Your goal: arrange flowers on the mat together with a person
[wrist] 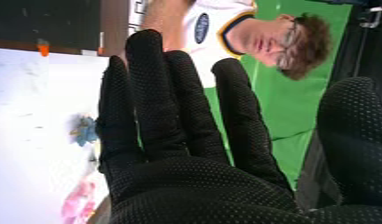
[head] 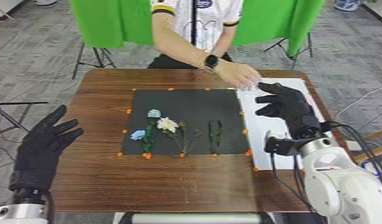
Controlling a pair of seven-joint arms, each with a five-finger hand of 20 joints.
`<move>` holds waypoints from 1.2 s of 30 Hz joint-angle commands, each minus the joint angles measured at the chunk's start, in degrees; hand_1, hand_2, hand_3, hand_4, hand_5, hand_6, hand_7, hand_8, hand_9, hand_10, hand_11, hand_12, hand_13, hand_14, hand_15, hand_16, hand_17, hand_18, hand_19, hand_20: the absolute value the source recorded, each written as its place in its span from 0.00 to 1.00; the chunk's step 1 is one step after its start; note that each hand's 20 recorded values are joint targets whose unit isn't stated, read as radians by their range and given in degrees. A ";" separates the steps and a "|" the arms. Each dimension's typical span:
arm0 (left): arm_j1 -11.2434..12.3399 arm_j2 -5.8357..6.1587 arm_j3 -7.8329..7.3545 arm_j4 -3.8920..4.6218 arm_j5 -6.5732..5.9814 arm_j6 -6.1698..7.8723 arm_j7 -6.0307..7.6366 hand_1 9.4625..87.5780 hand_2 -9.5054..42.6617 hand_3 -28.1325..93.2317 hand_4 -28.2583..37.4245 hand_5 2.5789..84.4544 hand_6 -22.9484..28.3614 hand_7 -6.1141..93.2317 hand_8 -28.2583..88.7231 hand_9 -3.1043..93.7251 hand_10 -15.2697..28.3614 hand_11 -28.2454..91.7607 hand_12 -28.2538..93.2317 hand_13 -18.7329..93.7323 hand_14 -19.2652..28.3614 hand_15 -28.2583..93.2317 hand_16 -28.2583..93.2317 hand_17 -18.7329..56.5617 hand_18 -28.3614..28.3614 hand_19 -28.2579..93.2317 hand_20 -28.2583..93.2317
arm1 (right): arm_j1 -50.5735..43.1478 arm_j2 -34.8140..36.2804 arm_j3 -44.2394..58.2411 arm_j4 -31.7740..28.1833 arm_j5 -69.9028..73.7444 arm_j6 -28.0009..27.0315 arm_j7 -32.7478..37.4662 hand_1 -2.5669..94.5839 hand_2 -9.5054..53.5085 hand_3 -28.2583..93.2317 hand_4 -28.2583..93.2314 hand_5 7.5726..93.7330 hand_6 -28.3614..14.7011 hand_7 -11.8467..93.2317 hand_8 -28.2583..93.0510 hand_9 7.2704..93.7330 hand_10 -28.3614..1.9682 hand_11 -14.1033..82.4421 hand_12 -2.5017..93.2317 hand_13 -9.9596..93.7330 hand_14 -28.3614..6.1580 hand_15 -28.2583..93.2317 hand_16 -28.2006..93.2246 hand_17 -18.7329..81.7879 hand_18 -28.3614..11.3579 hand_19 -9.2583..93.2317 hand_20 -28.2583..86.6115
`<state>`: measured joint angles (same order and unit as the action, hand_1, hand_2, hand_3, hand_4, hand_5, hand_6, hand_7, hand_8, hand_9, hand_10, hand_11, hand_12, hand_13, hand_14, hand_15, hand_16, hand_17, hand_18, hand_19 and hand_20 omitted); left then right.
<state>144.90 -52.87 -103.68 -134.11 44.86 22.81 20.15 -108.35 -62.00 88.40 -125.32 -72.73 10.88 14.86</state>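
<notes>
From my remote station, I hold my right hand (head: 285, 102), fingers wide, over the white sheet (head: 261, 126) near a person's hand (head: 238, 74); my left hand (head: 41, 145) is partly open at left. The white flower (head: 167, 125) lies on the dark mat (head: 183, 102).

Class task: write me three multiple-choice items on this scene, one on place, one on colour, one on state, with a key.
1. Where is the white flower?
A) on the floor
B) on the dark mat
C) on a chair

2. What colour is the curtain?
A) green
B) red
C) yellow

3. How are the right hand's fingers?
A) clenched
B) round a vase
C) extended

Key:
1 B: its bloom lies against dark matting.
2 A: green cloth hangs behind the table.
3 C: they stretch out straight.
</notes>
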 commanded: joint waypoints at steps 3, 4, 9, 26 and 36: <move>-0.47 -0.40 0.62 -0.32 0.53 -0.38 -1.29 0.08 0.30 0.87 0.00 0.34 0.55 0.21 0.15 0.34 0.76 0.47 0.32 0.35 0.93 0.67 0.15 0.12 0.91 0.65 0.32 | -0.11 -0.30 -0.24 -0.08 -0.95 -0.13 0.18 0.22 0.27 0.82 0.04 0.50 0.59 0.23 0.15 0.52 0.26 0.34 0.18 0.54 0.20 0.72 0.30 0.32 0.06 0.71 0.36; -0.50 -0.55 0.62 -0.33 0.63 -0.46 -1.34 0.08 0.29 0.87 0.00 0.34 0.55 0.21 0.15 0.35 0.76 0.47 0.32 0.35 0.93 0.67 0.15 0.12 0.91 0.65 0.32 | -0.10 -0.51 -0.15 -0.02 -0.71 -0.50 0.27 0.21 0.27 0.82 0.04 0.50 0.59 0.23 0.15 0.52 0.26 0.34 0.18 0.54 0.20 0.72 0.30 0.32 0.06 0.71 0.36; -0.73 -0.34 0.87 -0.29 0.60 -0.46 -1.52 0.08 0.30 0.87 0.00 0.34 0.55 0.21 0.15 0.35 0.77 0.47 0.32 0.36 0.93 0.67 0.15 0.12 0.91 0.65 0.32 | -0.33 -0.48 -0.34 0.42 -0.57 -0.25 0.44 0.21 0.27 0.82 0.04 0.50 0.59 0.22 0.15 0.52 0.26 0.33 0.18 0.54 0.20 0.72 0.30 0.32 0.06 0.71 0.36; -0.75 0.01 1.17 -0.19 0.39 -0.24 -1.11 0.08 0.29 0.87 0.00 0.34 0.56 0.21 0.15 0.35 0.77 0.47 0.31 0.36 0.93 0.67 0.15 0.12 0.91 0.64 0.32 | -0.25 -0.56 -0.67 1.42 -0.32 -0.88 1.15 0.21 0.28 0.82 0.04 0.49 0.60 0.22 0.15 0.51 0.27 0.33 0.18 0.54 0.19 0.70 0.29 0.32 0.06 0.69 0.36; -0.80 -0.08 1.38 -0.20 0.51 -0.20 -1.46 0.08 0.30 0.87 0.00 0.34 0.56 0.21 0.15 0.35 0.77 0.47 0.31 0.36 0.93 0.67 0.15 0.12 0.91 0.65 0.31 | -0.30 -0.32 -0.96 1.55 -0.23 -0.40 1.45 0.21 0.28 0.82 0.04 0.49 0.60 0.23 0.15 0.51 0.27 0.33 0.18 0.54 0.19 0.70 0.30 0.32 0.06 0.68 0.36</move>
<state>143.63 -52.76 -102.53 -134.27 45.19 22.78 19.26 -108.15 -62.24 87.82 -123.83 -72.77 10.00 16.09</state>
